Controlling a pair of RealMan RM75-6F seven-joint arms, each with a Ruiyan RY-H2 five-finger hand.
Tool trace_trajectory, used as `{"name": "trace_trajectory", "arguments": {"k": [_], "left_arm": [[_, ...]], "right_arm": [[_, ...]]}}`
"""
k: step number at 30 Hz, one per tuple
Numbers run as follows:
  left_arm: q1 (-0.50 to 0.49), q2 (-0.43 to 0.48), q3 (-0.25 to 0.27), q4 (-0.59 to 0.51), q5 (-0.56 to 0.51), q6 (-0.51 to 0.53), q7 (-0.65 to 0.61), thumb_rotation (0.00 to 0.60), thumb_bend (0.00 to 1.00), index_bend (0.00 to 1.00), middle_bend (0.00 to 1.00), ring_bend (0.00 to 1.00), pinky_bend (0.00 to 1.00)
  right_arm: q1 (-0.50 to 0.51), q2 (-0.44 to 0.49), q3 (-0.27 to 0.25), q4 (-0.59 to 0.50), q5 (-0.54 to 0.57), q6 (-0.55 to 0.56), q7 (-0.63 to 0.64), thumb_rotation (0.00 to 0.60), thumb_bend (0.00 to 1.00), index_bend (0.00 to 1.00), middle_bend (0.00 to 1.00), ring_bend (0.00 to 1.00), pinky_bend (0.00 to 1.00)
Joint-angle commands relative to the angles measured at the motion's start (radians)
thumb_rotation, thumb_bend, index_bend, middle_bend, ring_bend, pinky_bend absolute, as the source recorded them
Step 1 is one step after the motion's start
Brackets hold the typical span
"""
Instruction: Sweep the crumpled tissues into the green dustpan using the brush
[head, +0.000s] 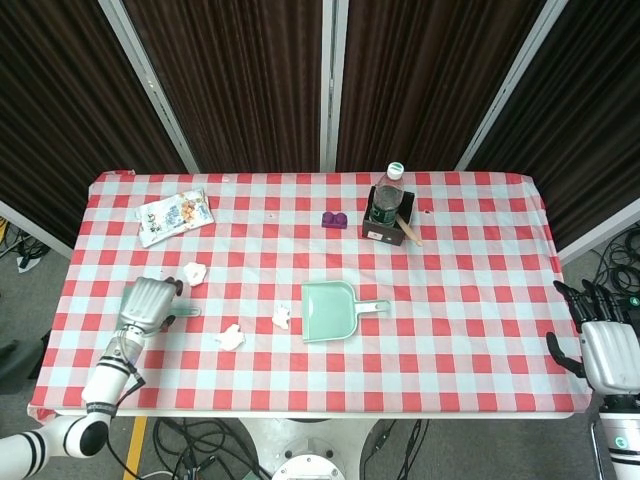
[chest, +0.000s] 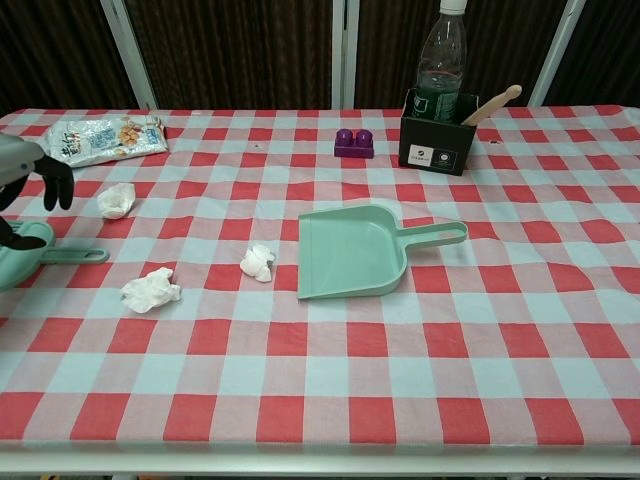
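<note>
The green dustpan (head: 332, 311) (chest: 350, 252) lies mid-table, its handle pointing right. Three crumpled tissues lie to its left: one (head: 282, 317) (chest: 258, 262) just beside the pan's mouth, one (head: 230, 337) (chest: 150, 290) nearer the front, one (head: 194, 273) (chest: 117, 199) further back. The green brush (head: 185, 312) (chest: 35, 248) lies at the left, handle pointing right. My left hand (head: 148, 302) (chest: 25, 175) hovers over the brush head with its fingers apart, hiding most of it in the head view. My right hand (head: 610, 350) is spread open off the table's right edge.
A snack bag (head: 175, 216) (chest: 100, 138) lies at the back left. A purple block (head: 334, 219) (chest: 353, 143) and a black box (head: 388, 228) (chest: 437, 150) holding a water bottle (head: 388, 195) (chest: 440, 60) and a wooden stick stand at the back centre.
</note>
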Motion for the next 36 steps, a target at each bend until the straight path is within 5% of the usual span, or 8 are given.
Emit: {"name": "trace_trajectory", "arguments": {"k": [1, 11, 36], "left_arm": [[-0.031, -0.065, 0.013, 0.043, -0.078, -0.004, 0.106, 0.6, 0.22, 0.44, 0.45, 0.66, 0.93], [-0.061, -0.126, 0.024, 0.083, -0.181, -0.001, 0.185, 0.6, 0.24, 0.45, 0.46, 0.66, 0.93], [-0.105, -0.133, 0.063, 0.108, -0.245, -0.026, 0.174, 0.6, 0.33, 0.48, 0.49, 0.67, 0.93]], "right_arm": [[0.0, 0.0, -0.001, 0.001, 0.004, -0.003, 0.001, 0.6, 0.33, 0.11, 0.19, 0.03, 0.06], [0.001, -0.002, -0.002, 0.007, 0.017, -0.014, 0.008, 0.6, 0.33, 0.11, 0.19, 0.03, 0.06], [-0.002, -0.006, -0.004, 0.013, 0.036, -0.025, 0.014, 0.6, 0.33, 0.11, 0.19, 0.03, 0.06]]}}
